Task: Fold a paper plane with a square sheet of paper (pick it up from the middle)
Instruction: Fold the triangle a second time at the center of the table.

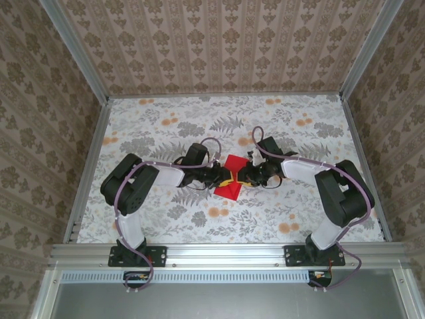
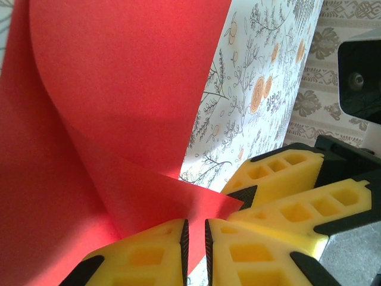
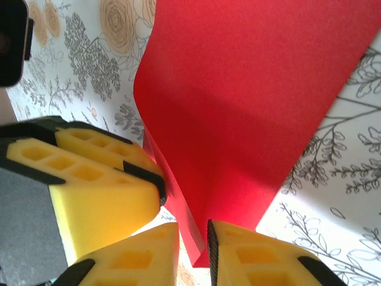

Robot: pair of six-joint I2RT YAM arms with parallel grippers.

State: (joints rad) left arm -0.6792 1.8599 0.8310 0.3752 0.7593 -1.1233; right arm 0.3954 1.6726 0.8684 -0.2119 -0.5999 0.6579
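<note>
left gripper (image 2: 195, 231) and right gripper (image 3: 193, 231) each part open at the curled red square sheet of paper (image 1: 229, 191), floral-print table (image 1: 265, 126) beneath

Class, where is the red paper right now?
In the top view, the red paper is at the centre of the table, between the left gripper and right gripper, which meet over it from either side.

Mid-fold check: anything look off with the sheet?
Nothing torn or spilled. The square sheet of paper arches up off the table instead of lying flat, with the left gripper and right gripper close together.
</note>
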